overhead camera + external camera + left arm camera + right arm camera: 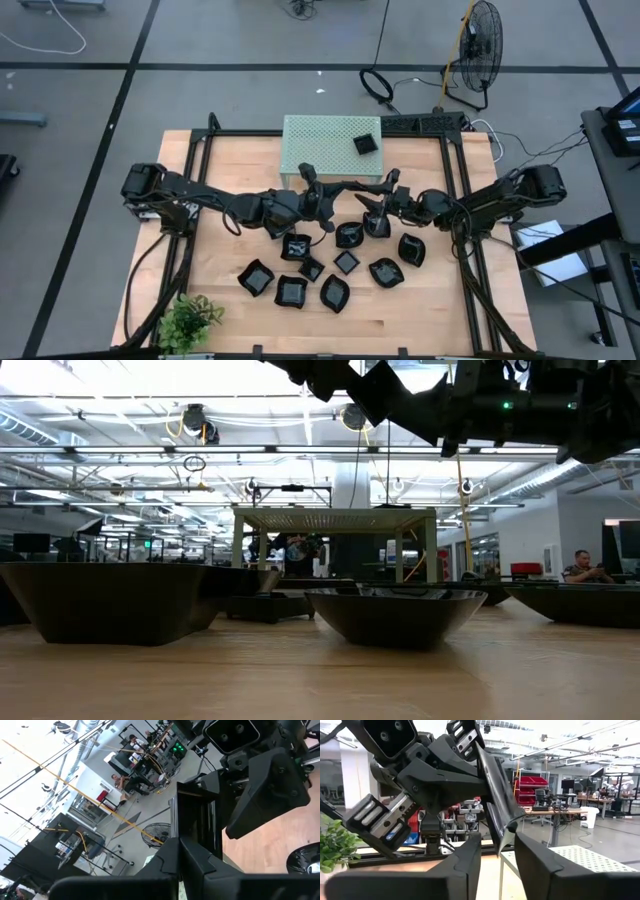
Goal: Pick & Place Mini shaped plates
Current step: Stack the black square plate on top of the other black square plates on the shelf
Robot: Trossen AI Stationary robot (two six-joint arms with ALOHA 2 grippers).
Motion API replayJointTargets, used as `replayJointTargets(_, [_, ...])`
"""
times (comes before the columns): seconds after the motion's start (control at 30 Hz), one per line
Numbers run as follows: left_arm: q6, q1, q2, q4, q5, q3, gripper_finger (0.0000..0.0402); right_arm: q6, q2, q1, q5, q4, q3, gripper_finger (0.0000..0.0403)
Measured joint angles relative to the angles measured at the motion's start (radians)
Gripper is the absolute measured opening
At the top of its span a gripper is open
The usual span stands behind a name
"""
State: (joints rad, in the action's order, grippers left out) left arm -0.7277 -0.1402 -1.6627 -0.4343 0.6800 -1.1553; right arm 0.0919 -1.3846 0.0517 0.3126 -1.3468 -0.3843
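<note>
My left gripper is shut on a small glossy black plate, held in the air over the table's middle. The plate also shows at the top of the low view. My right gripper is open and faces the left one. Its two fingers stand on either side of the plate's lower corner, and no touch shows. One black plate lies on top of the pale green perforated stand. Several more black plates rest on their bases on the table. My left gripper pinches the black plate between its two fingers at one part of the rim. The fingers come roughly level from the table's left side. The plate stands on edge, tilted and lifted clear of the table, with its free lower corner toward my right gripper.
The green stand stands at the table's far middle. A small potted plant is at the near left corner. Plates are scattered across the near middle of the table, right under both grippers. Bare wood shows at the left, right and near edge.
</note>
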Motion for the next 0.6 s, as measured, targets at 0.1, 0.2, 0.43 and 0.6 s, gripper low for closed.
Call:
replayJointTargets(0.1, [0.001,0.0,0.0,0.0,0.001,0.0,0.0008,0.002,0.0,0.0,0.001,0.004,0.0,0.008])
replayJointTargets(0.2, [0.007,0.0,0.0,0.0,0.001,0.0,0.0018,0.003,0.0,0.0,0.0,0.005,0.0,0.006])
replayJointTargets(0.43, [0.029,0.0,0.0,0.001,0.0,0.0,0.0005,0.007,0.001,-0.001,0.003,0.005,0.0,0.0013])
replayJointTargets(0.6, [0.082,-0.006,0.0,0.003,-0.052,0.0,0.0031,0.019,0.001,-0.001,0.007,0.007,0.002,0.0003])
